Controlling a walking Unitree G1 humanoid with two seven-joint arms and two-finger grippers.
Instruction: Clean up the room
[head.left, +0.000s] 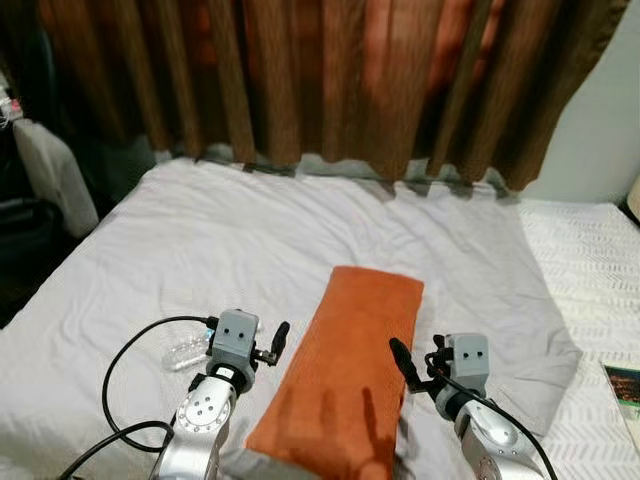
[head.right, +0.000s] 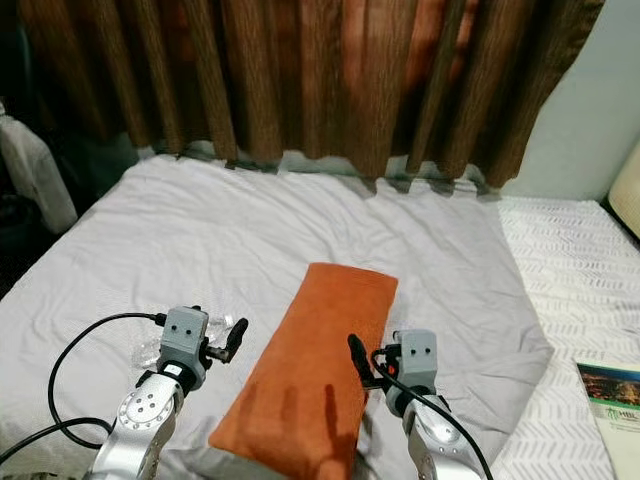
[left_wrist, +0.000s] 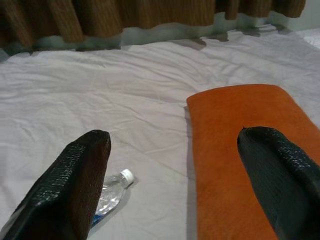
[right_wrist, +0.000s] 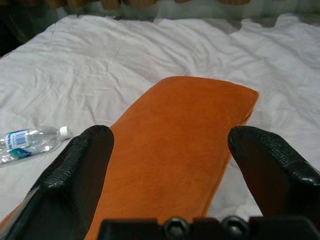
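Observation:
An orange pillow (head.left: 345, 370) lies lengthwise on the white bed sheet (head.left: 230, 240), between my two arms. My left gripper (head.left: 273, 343) hovers at the pillow's left edge; in the left wrist view its fingers (left_wrist: 80, 175) stand wide apart and hold nothing. At the pillow's right edge is my right gripper (head.left: 405, 362), also open, with the pillow (right_wrist: 180, 145) between and beyond its fingers (right_wrist: 80, 165). A clear plastic bottle (head.left: 185, 352) with a white cap lies on its side on the sheet, just left of my left wrist.
Brown curtains (head.left: 330, 80) hang behind the bed's far edge. A book (head.right: 610, 395) lies on the patterned white cover (head.left: 590, 270) at the right. Dark furniture and a pale bag (head.left: 55, 170) stand beside the bed at the left.

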